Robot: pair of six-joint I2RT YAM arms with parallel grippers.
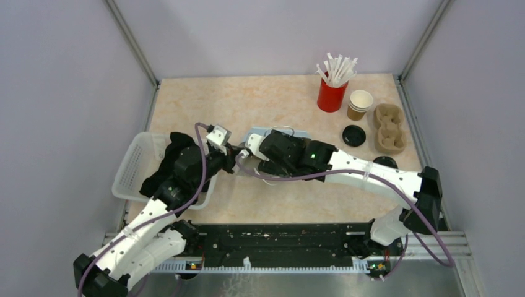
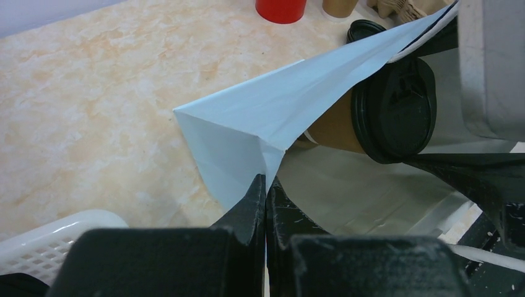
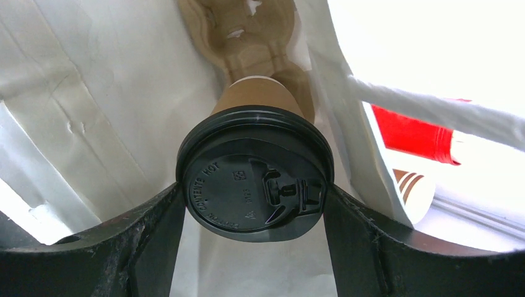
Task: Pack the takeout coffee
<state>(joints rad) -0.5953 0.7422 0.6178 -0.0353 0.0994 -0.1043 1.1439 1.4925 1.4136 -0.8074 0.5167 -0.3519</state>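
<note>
Nearest to you, at the left, a white basket is sitting on the counter. Just past it, your left pincer is pinching the pale blue bag by a corner of its mouth, with the jaws pressed together on the paper. Your right pincer is reaching into the bag's mouth and gripping a brown cup at its black lid, one finger on each side of the rim. The cup is being held on its side inside the bag, with the lid facing outward. Beyond its base a brown carrier is showing between the white walls; whether they are touching, I cannot tell. Farther on the counter, a loose lid, an open cup and a red cup of straws are standing well apart from the bag.
</note>
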